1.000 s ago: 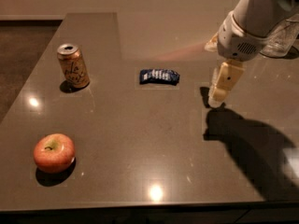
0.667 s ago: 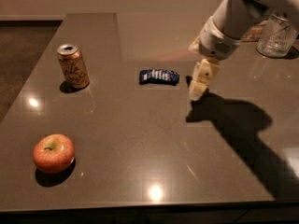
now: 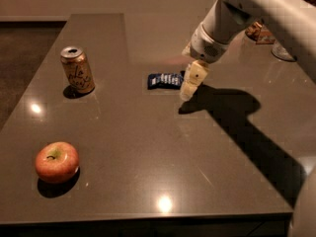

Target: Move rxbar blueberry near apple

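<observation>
The rxbar blueberry, a small flat dark blue wrapper with white lettering, lies on the table near its middle. The apple, red-orange with a yellowish patch at the stem, sits at the front left. My gripper hangs from the white arm just to the right of the bar, pointing down close above the table. It holds nothing that I can see.
A gold drink can stands upright at the left, behind the apple. A clear glass and a small dark object are at the far right. The brown table ends at its front edge low in view.
The arm has swung left, bringing the gripper from well right of the bar to right beside it. The bar, the apple and the can have not moved.
</observation>
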Action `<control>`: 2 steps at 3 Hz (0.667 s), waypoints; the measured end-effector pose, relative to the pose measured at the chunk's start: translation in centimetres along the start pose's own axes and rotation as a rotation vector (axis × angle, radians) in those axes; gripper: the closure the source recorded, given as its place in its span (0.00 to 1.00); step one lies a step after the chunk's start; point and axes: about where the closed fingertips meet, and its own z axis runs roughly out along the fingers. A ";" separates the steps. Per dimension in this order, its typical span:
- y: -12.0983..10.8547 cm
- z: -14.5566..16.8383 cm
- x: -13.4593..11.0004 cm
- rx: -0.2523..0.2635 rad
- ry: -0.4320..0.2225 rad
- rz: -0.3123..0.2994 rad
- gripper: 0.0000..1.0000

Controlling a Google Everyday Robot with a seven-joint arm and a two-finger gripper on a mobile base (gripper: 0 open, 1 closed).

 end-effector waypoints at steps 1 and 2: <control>-1.1 1.9 -1.1 -0.019 -0.006 -0.006 0.00; -1.7 3.4 -1.9 -0.047 -0.001 -0.011 0.25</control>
